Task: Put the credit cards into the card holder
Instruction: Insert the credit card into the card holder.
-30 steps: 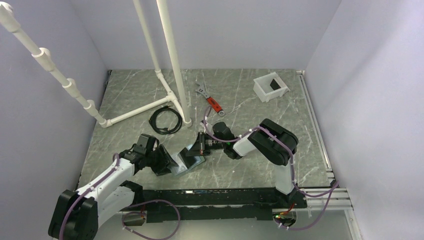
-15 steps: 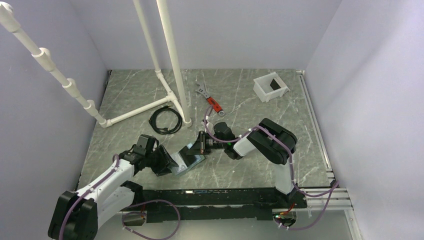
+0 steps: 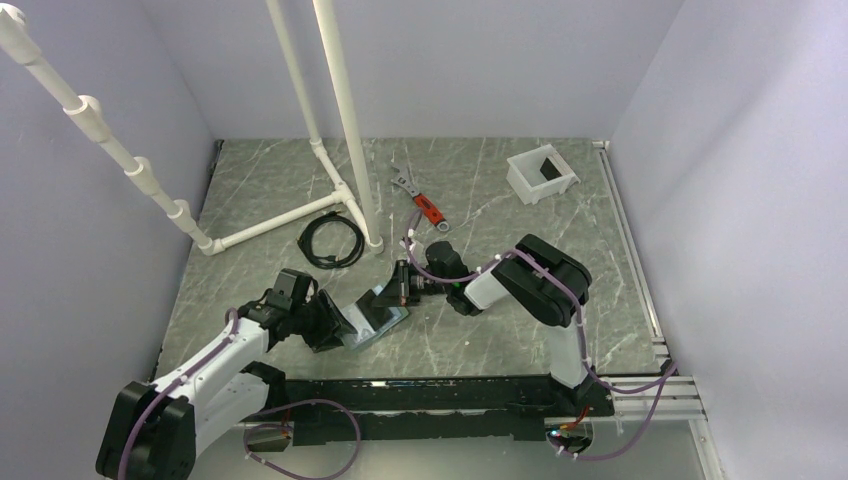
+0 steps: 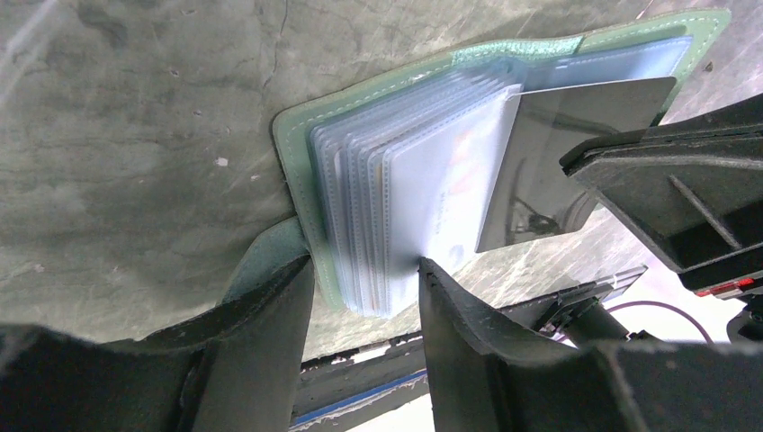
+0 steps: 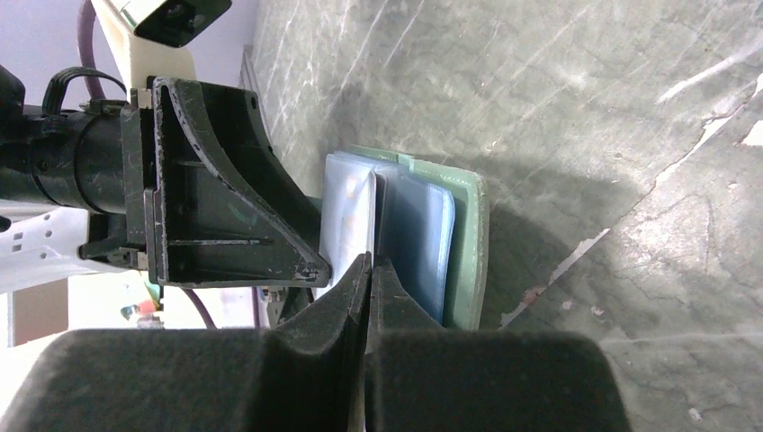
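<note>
Left wrist view: my left gripper (image 4: 364,270) lies low and stretched forward over the table (image 4: 135,135). Its fingers (image 4: 270,324) are clamped on the near edge of the card holder (image 4: 292,162), which stands open with its clear sleeves fanned out. Just beyond them a dark card (image 4: 567,153) meets the outermost sleeve; whether its edge is inside the pocket I cannot quite tell. My right gripper (image 5: 369,265) has its jaws pressed shut on that card. The right arm reaches in from the right with its wrist turned toward the left one, and the two meet just ahead of the bases. Farther back lie a coiled black cable (image 3: 330,241) and a red-handled wrench (image 3: 420,203). A white tub (image 3: 542,173) sits near the far right.
</note>
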`<control>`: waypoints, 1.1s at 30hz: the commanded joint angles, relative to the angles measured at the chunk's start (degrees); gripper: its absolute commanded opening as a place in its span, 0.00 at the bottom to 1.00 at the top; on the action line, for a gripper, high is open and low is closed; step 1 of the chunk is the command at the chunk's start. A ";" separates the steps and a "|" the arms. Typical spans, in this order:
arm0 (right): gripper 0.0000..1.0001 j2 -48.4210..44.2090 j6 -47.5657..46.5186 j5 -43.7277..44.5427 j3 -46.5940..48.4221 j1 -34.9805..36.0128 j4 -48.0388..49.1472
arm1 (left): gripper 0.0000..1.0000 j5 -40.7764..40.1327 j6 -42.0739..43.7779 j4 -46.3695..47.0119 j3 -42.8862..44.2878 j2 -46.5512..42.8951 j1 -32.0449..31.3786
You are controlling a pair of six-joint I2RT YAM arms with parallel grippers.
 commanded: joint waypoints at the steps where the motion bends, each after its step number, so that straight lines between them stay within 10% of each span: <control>1: 0.00 1.92 -1.35 -0.01 1.77 0.75 2.97 | 0.52 -0.80 -0.01 -0.24 -0.81 1.15 -0.10; 16: 0.00 0.80 -2.20 1.97 0.62 3.33 -0.41 | 0.53 -1.25 0.20 -1.52 0.33 0.41 -0.10; 22: 0.37 -5.09 -13.75 8.79 5.22 3.33 -23.78 | 0.63 -3.63 -0.11 -6.28 1.07 -3.64 -0.10; 33: 0.54 -6.34 -21.33 8.34 10.67 3.90 -35.76 | 0.50 -5.47 -1.11 -7.39 -0.15 -5.76 -0.09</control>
